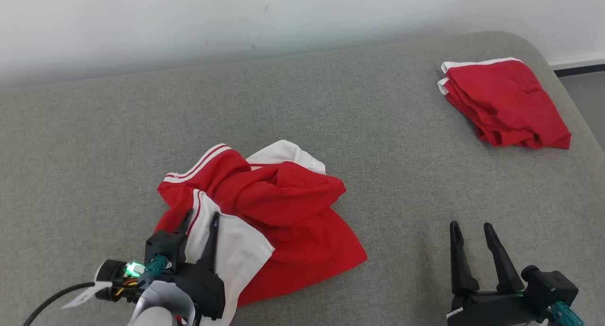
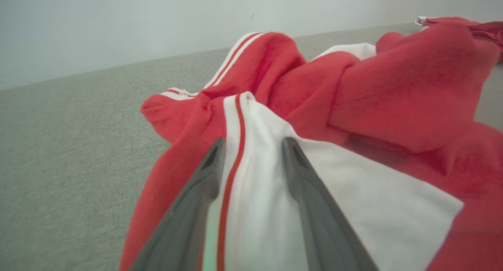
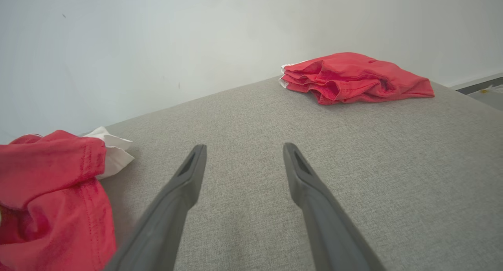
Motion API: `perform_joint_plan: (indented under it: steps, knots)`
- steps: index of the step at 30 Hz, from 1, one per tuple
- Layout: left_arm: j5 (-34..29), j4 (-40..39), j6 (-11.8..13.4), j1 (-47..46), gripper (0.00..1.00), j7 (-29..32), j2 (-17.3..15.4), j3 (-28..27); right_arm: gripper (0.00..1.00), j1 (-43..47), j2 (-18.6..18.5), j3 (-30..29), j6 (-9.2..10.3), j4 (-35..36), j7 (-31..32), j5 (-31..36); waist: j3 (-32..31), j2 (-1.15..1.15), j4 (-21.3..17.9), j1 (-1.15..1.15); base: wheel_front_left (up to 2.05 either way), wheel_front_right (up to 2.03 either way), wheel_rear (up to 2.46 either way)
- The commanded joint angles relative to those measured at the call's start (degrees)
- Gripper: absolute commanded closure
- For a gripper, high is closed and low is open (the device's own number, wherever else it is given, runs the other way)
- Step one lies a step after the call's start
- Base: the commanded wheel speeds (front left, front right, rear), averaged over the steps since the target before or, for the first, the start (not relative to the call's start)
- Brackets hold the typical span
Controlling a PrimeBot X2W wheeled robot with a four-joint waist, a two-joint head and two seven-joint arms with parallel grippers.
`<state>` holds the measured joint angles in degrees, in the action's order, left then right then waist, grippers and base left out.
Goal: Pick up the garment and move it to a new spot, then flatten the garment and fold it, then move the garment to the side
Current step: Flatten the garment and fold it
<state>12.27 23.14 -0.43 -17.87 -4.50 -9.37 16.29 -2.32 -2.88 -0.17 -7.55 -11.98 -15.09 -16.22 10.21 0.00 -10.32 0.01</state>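
The garment (image 1: 288,198) is a crumpled red shirt with white sleeves and striped cuffs, lying at the front left of the grey padded surface (image 1: 331,90). My left gripper (image 1: 202,216) rests low on its near white sleeve (image 2: 353,196), jaws open and straddling the red-striped cuff edge (image 2: 235,145), with white cloth between the fingers. In the left wrist view, the gripper (image 2: 253,143) has red folds (image 2: 408,86) bunched beyond it. My right gripper (image 1: 471,227) hovers open and empty over bare surface at the front right, well apart from the garment (image 3: 51,176).
A second red garment (image 1: 505,101), folded with white trim, lies at the far right corner of the surface (image 3: 353,76). A white wall runs behind. The surface's rounded right edge drops to a grey floor (image 1: 586,94).
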Motion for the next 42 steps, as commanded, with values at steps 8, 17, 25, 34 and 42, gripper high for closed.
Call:
perform_joint_plan:
  steps: [8,17,25,34,42]
  knots:
    - [2.86,-0.63,-1.01,-1.53,1.00,-2.84,1.29,-0.83,0.00,0.34,0.01,-1.20,0.15,0.52,-0.04,0.61,-0.90,0.00,2.68,-0.01,0.00,0.00,0.00]
    - [7.43,-7.35,-0.85,2.63,1.00,-5.14,1.97,-3.79,0.00,0.79,0.01,-1.00,0.15,0.49,-0.05,0.87,-1.44,0.00,8.35,-0.01,0.00,0.00,0.00]
    - [12.29,-9.44,-0.22,12.46,1.00,-7.22,1.81,-7.64,0.00,0.63,0.02,-0.88,0.15,0.29,-0.05,1.34,-1.53,0.00,11.07,-0.01,0.00,0.00,0.00]
    - [14.67,-4.05,0.28,16.55,1.00,-10.34,2.10,-12.32,0.00,1.24,-0.01,-0.63,0.15,-0.99,-0.05,2.02,-2.60,0.00,11.60,-0.01,0.00,0.00,0.00]
    - [13.86,0.27,-1.45,16.25,0.78,-10.79,2.49,-14.16,0.00,1.83,0.00,-0.41,0.15,-1.40,-0.05,2.04,-3.43,0.00,12.21,-0.01,0.00,0.00,0.00]
